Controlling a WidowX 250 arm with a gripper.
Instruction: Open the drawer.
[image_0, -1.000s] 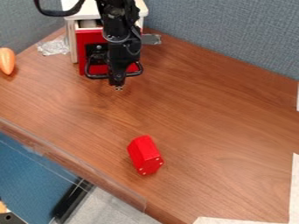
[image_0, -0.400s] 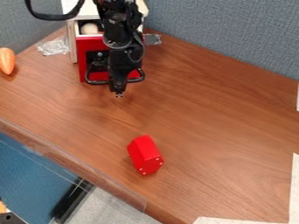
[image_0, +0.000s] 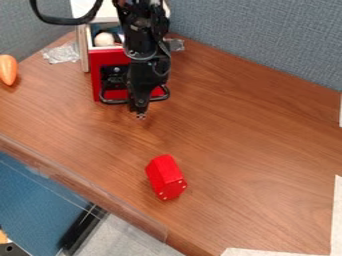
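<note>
My black gripper (image_0: 141, 115) hangs in front of the red drawer (image_0: 102, 62) at the upper left, covering the middle and right of its front. The dark drawer handle (image_0: 113, 100) shows on both sides of the gripper, low on the drawer front; whether the gripper touches it is hard to tell. The drawer stands pulled out of its white and wooden cabinet (image_0: 83, 50), and a pale round object (image_0: 104, 39) is visible inside it. How the fingertips stand is not clear.
An orange object (image_0: 8, 69) lies at the left edge. Crumpled clear plastic (image_0: 61, 53) lies left of the cabinet. A red block (image_0: 165, 177) rests near the table's lower middle. Grey-blue partitions (image_0: 260, 37) stand behind the table.
The drawer has slid farther out toward the camera, exposing more of its inside and the pale round object. My gripper has moved the same way, down and slightly right in the view.
</note>
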